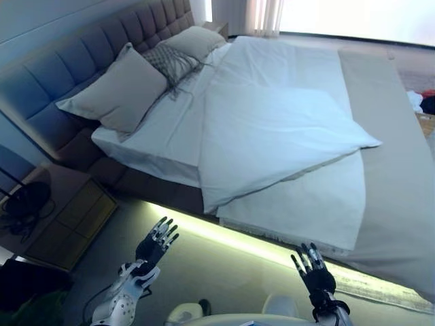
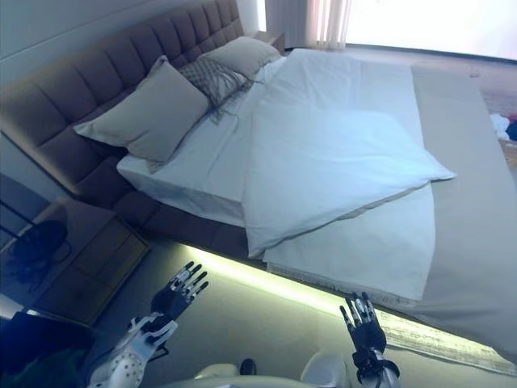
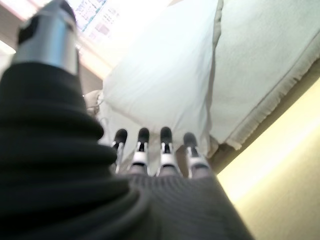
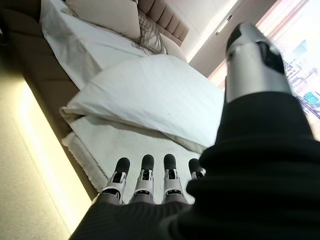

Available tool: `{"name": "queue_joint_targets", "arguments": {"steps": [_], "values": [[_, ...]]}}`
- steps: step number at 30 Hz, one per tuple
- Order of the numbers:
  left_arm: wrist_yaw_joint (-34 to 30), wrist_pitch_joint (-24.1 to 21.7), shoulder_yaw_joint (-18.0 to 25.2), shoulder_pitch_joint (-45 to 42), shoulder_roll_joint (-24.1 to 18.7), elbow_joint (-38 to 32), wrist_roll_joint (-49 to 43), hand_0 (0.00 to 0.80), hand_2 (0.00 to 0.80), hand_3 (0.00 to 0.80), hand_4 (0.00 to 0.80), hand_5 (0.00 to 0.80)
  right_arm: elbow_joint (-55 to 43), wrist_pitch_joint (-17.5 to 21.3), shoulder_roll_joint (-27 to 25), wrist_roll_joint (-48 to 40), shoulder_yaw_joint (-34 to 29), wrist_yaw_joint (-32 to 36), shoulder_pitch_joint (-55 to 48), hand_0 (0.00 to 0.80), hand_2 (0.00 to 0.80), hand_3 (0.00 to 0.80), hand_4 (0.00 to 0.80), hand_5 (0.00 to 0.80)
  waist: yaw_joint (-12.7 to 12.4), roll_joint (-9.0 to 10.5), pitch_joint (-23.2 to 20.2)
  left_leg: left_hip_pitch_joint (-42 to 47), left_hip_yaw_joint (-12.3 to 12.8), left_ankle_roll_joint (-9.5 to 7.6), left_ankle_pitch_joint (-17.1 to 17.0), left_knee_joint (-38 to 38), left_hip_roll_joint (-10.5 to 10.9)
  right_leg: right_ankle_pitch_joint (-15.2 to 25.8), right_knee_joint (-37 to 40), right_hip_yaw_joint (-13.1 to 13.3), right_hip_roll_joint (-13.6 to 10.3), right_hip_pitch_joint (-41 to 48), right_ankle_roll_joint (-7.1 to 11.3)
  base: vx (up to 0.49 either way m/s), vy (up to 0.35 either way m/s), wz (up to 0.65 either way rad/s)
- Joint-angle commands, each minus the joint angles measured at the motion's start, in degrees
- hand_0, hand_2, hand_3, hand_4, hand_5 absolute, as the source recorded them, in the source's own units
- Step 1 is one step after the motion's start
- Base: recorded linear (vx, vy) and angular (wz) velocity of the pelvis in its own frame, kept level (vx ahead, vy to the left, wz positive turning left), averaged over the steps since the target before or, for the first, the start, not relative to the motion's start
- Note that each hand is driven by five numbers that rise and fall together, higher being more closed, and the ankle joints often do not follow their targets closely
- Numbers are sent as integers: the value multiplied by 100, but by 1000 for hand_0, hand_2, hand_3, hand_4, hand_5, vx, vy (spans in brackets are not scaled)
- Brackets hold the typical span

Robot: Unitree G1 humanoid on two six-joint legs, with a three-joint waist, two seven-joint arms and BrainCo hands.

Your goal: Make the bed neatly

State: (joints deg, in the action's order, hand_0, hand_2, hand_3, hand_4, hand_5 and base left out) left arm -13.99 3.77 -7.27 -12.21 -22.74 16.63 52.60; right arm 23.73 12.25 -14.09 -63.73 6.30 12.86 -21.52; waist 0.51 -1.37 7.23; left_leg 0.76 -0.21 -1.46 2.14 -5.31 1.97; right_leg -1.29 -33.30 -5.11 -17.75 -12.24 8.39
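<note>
i have my left hand (image 1: pixel 153 246) low in the lower left of the head view, fingers spread and straight, grasping nothing, raised over the floor short of the bed. my right hand (image 1: pixel 313 269) sits at the lower right, fingers likewise straight and released, also clear of the bedding. both wrist views agree: fingertips in a row, nothing between them.

just past the hands runs a glowing light strip (image 1: pixel 238 241) along the base of the bed. above it hangs the fringed edge of a white blanket (image 1: pixel 306 210), lying flat over the middle of the mattress. on top of that lies the white duvet (image 1: pixel 272 132), folded back on itself at an angle, one corner pointing to the right of the frame, its lower corner drooping over the near side. a beige bedspread (image 1: pixel 391 163) covers the right part. at upper left, against the tufted headboard (image 1: pixel 81 64), lean a large beige pillow (image 1: pixel 119 88), a patterned cushion (image 1: pixel 170 61) and another pillow (image 1: pixel 196 41). a wooden nightstand (image 1: pixel 68 214) stands at the left edge.
</note>
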Motion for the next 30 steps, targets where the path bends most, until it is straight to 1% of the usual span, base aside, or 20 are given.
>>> {"name": "queue_joint_targets", "arguments": {"steps": [1,2,3,4,7,8,10,11,13,14,15,16,17,18,22,24,26,27,29,30], "values": [[33,-25,25,96,-31,-547,58,0,0,0,0,0,-135,313,-66,-218,-174,145,247,0,0,0,0,0,135,297,-27,411,-91,-161,587,-207,503,1659,2154,-102,52,-10,116,422,-287,-3],[82,8,-15,184,-25,-534,59,0,0,0,0,0,-24,288,-79,-242,-178,89,427,0,0,0,0,0,204,382,-54,525,-182,-115,755,-200,522,1811,3215,-27,-5,-108,243,417,-246,-5],[108,29,-8,218,-28,-527,72,0,0,0,0,0,9,239,-94,-239,-181,27,534,0,0,0,0,0,226,322,-25,610,-184,-102,873,-237,429,1961,3673,-51,50,-50,309,450,-259,2],[130,37,27,221,-35,-514,87,0,0,0,0,0,6,158,-77,-185,-184,-40,609,0,0,0,0,0,248,318,-14,650,-149,-113,895,-243,386,1989,3781,-32,31,-147,359,362,-202,2],[157,105,172,181,-34,-476,60,0,0,0,0,0,-55,14,-12,-32,-151,-21,536,0,0,0,0,0,281,336,24,817,8,-177,1107,-356,256,2078,3792,-223,89,-372,417,367,-237,0],[145,102,201,169,-25,-440,21,0,0,0,0,0,-81,-14,-3,-12,-128,25,458,0,0,0,0,0,313,403,35,868,26,-218,1230,-447,263,2171,3649,-242,102,-340,418,369,-265,-4],[96,84,233,110,1,-420,-19,0,0,0,0,0,-75,-69,17,23,-133,118,360,0,0,0,0,0,350,515,25,906,44,-250,1386,-617,273,2218,3353,-172,125,-327,431,330,-257,24],[30,78,238,-11,1,-494,-60,0,0,0,0,0,-81,-100,-25,-44,-155,157,291,0,0,0,0,0,333,561,-29,880,89,-200,1390,-760,179,1901,3142,-160,247,-172,404,316,-282,26],[64,101,191,-167,-13,-659,-29,0,0,0,0,0,-113,-105,-50,-76,-206,130,162,0,0,0,0,0,353,606,-78,831,3,-125,1395,-967,114,1808,3124,13,382,-63,387,297,-283,21],[34,121,204,-274,-2,-721,17,0,0,0,0,0,-148,-115,-94,-88,-227,76,128,0,0,0,0,0,346,594,-98,872,12,-51,1315,-1006,-6,1746,3030,29,426,-13,387,263,-288,40],[-60,91,244,-442,34,-779,150,0,0,0,0,0,-288,-196,-207,-94,-217,17,128,0,0,0,0,0,352,534,-177,1020,-19,113,966,-1059,-296,1571,2849,16,542,34,296,207,-246,40],[-115,83,259,-478,43,-785,170,0,0,0,0,0,-333,-223,-234,-94,-215,32,127,0,0,0,0,0,356,508,-197,1046,-22,169,832,-1075,-395,1484,2806,-5,592,60,267,204,-269,29],[-231,25,267,-534,61,-793,145,0,0,0,0,0,-391,-242,-303,-149,-178,94,148,0,0,0,0,0,352,488,-248,1049,-21,274,522,-1193,-564,1302,2748,-31,702,136,166,220,-306,8],[-204,-158,120,-505,107,-731,99,0,0,0,0,0,-276,-250,-413,-185,-113,98,289,0,0,0,0,0,333,488,-310,902,-16,363,72,-1609,-709,1072,2796,-14,909,346,-77,271,-384,-6],[-204,-333,-84,-314,258,-639,218,0,0,0,0,0,-9,-261,-611,-194,-42,35,651,0,0,0,0,0,275,625,-298,118,66,367,-618,-3390,-828,679,2781,6,1211,734,-585,195,-307,-25],[-275,-365,-179,-237,316,-602,218,0,0,0,0,0,63,-171,-627,-222,-39,84,694,0,0,0,0,0,235,679,-203,-449,133,311,-727,-3938,-842,588,2747,48,1331,867,-730,161,-216,-3],[-344,-428,-263,-204,339,-561,192,0,0,0,0,0,34,-100,-623,-301,-74,142,663,0,0,0,0,0,180,672,-111,-730,226,237,-713,-3595,-865,492,2710,67,1430,999,-722,160,-67,-4],[-357,-434,-286,-168,322,-535,216,0,0,0,0,0,6,-76,-600,-305,-92,140,643,0,0,0,0,0,164,628,-95,-754,276,258,-821,-3129,-928,405,2705,73,1496,1084,-696,199,51,-9],[-298,-343,-319,-1,311,-455,238,0,0,0,0,0,-128,-76,-557,-295,-125,-16,543,0,0,0,0,0,125,470,-88,-777,329,449,-1262,-1723,-1078,184,2749,108,1657,1325,-639,253,126,6],[-288,-305,-337,64,324,-422,225,0,0,0,0,0,-169,-79,-552,-318,-138,-61,500,0,0,0,0,0,99,423,-79,-804,326,521,-1400,-1313,-1107,129,2786,125,1685,1425,-612,298,148,19]]}}
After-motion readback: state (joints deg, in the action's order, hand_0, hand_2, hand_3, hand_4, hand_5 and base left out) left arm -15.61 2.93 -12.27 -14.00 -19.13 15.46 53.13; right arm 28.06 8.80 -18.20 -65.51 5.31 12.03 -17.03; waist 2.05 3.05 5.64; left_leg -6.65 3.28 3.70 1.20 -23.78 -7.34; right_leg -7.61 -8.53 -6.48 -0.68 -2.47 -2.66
